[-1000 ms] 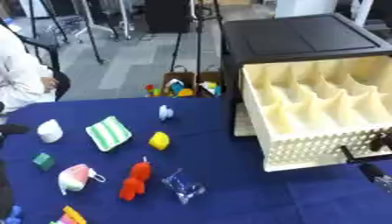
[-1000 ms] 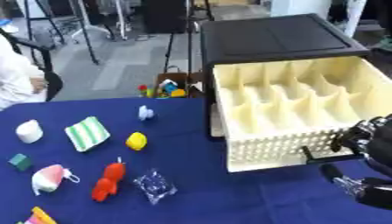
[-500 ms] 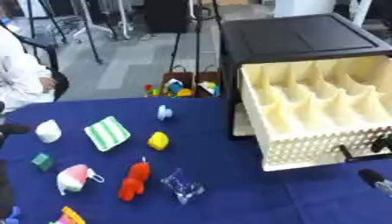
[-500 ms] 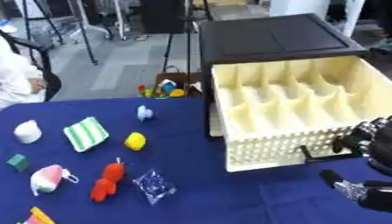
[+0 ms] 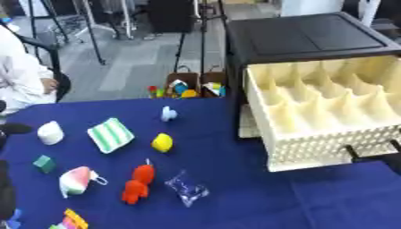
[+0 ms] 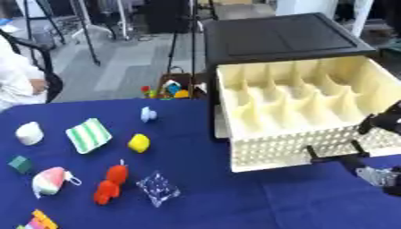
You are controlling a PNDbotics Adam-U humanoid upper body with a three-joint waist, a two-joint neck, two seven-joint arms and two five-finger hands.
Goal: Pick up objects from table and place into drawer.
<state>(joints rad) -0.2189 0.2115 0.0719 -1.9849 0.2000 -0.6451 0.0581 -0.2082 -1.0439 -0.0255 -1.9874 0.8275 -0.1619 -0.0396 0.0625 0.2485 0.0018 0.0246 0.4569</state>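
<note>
Drawer (image 6: 301, 118): cream, divided into many compartments, pulled out of a black cabinet (image 6: 278, 40) at the right of the table (image 6: 235, 201). We find every compartment that shows empty.

Objects to be picked, all lying on the blue cloth at the left, well apart from the drawer:
- yellow rounded piece (image 5: 162, 142);
- small pale blue-white item (image 5: 168, 114), farther back;
- green-and-white striped cloth (image 5: 109, 134);
- white rounded lump (image 5: 50, 133), far left;
- small green block (image 5: 44, 163);
- pink, white and green soft item (image 5: 75, 181);
- red-orange figure (image 5: 138, 183);
- clear crinkled packet (image 5: 186, 189), beside the red-orange figure;
- multicoloured pieces (image 5: 70, 220) at the near left edge.

Right hand (image 6: 376, 172): dark, at the near right, just by the drawer's black front handle (image 6: 333, 156). We cannot tell whether its fingers are apart or together.

Left hand: a dark shape shows at the far left edge, but we cannot make out a hand or its fingers there.

Progress, as we judge it: the drawer stands open and ready, nothing is yet stored, and all listed objects remain to be carried over. The picking itself has not begun.
</note>
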